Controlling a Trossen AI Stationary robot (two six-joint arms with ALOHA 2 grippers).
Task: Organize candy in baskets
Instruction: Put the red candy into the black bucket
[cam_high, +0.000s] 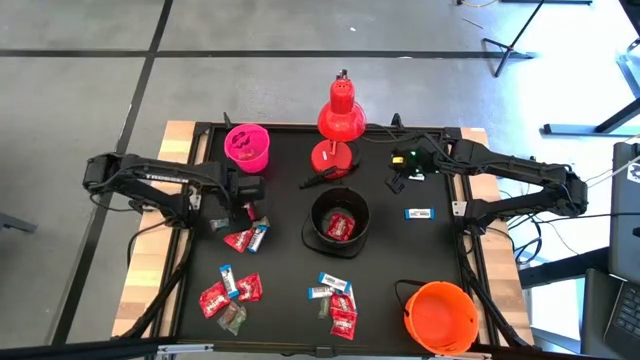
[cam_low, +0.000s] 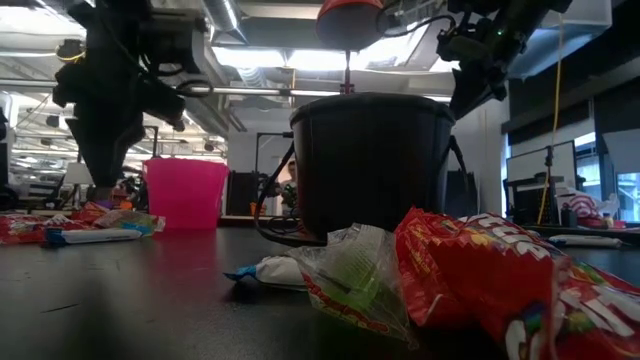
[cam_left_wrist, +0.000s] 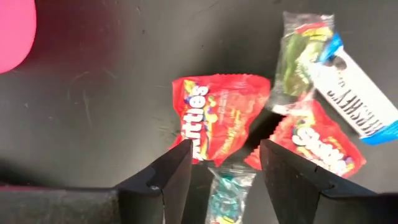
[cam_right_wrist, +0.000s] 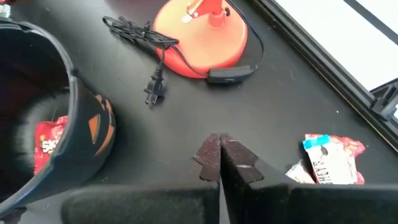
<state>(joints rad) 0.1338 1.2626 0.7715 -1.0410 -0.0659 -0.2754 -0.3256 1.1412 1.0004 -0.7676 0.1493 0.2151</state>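
Left gripper (cam_left_wrist: 221, 171) spread open, poised above a red Skittles packet (cam_left_wrist: 219, 115) near the pink bucket (cam_high: 247, 146). Likely light, soft, crinkly, slippery; best pinched across its short width. Long axis roughly between the fingers. Right gripper (cam_right_wrist: 221, 155) clenched empty by the black bucket (cam_right_wrist: 46, 118).

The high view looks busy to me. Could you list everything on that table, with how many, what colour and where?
Round pink plastic bucket: one, pink, far left.
Round black plastic bucket: one, black, centre, red sweets inside.
Larger orange plastic bucket: one, orange, near right corner.
Red desk lamp: one, red, far centre, black cord.
Small wrapped sweets: many, red, white-and-blue, some green; left, near centre, several at right.
Left end effector: open above the left sweets.
Right end effector: shut, near the lamp.
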